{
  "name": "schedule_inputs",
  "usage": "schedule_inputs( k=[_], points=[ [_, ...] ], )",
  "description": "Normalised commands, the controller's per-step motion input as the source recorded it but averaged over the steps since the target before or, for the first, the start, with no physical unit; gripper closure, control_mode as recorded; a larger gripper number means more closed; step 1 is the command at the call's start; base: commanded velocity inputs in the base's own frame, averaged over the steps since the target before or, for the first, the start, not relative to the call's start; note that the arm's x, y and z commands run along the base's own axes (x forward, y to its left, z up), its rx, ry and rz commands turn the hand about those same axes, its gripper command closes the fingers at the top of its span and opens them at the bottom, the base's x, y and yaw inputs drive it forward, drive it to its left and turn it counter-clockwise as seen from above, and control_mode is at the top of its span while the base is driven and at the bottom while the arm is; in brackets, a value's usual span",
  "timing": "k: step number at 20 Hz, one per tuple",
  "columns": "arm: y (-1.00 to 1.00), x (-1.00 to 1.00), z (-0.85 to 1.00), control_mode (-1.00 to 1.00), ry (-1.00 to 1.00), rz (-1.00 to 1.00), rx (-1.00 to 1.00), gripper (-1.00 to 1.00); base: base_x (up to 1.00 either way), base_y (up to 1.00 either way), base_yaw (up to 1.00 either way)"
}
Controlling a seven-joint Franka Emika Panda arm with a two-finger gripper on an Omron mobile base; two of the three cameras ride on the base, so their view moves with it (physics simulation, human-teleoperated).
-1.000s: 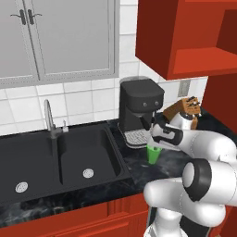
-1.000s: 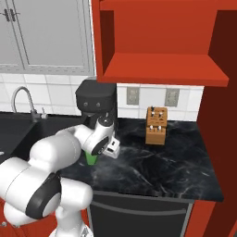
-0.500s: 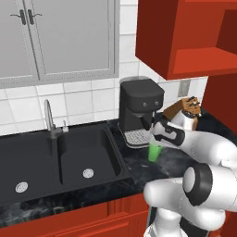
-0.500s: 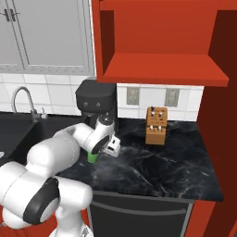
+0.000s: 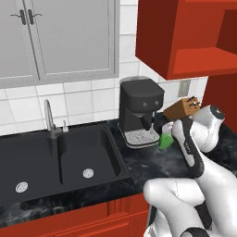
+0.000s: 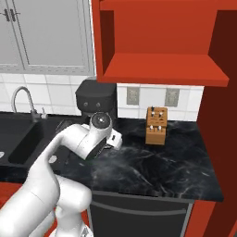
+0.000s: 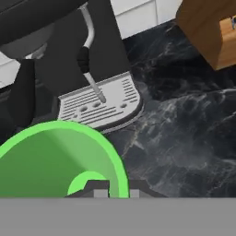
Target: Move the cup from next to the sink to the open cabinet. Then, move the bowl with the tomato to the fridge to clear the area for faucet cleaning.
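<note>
Glossy black marble counter (image 6: 152, 162), matt wooden knife block (image 6: 156, 125), perhaps smooth plastic green cup (image 7: 55, 161).

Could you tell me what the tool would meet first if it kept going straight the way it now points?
Probably the black counter beneath the green cup it is shut on; depth is unclear.

Arm bent forward from base, wrist turned down toward 12 o'clock. Gripper (image 7: 112, 188) jaws pinched together on the cup (image 7: 55, 161) rim.

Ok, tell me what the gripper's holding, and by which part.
The gripper is shut on the green cup, pinching its rim wall, one finger inside. The cup stands by the coffee machine.
</note>
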Motion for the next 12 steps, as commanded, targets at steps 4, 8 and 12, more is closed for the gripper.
schedule_inputs(
  k=[4,8,12],
  points=[
    [-0.4,-0.97,1.0,-1.0,-0.32,-0.23,-0.1,1.0,0.0,0.0,0.0],
    [-0.47,-0.87,1.0,-1.0,-0.2,-0.29,-0.08,1.0,0.0,0.0,0.0],
    [-0.54,-0.49,1.0,-1.0,-0.01,-0.35,0.0,1.0,0.0,0.0,0.0]
  ],
)
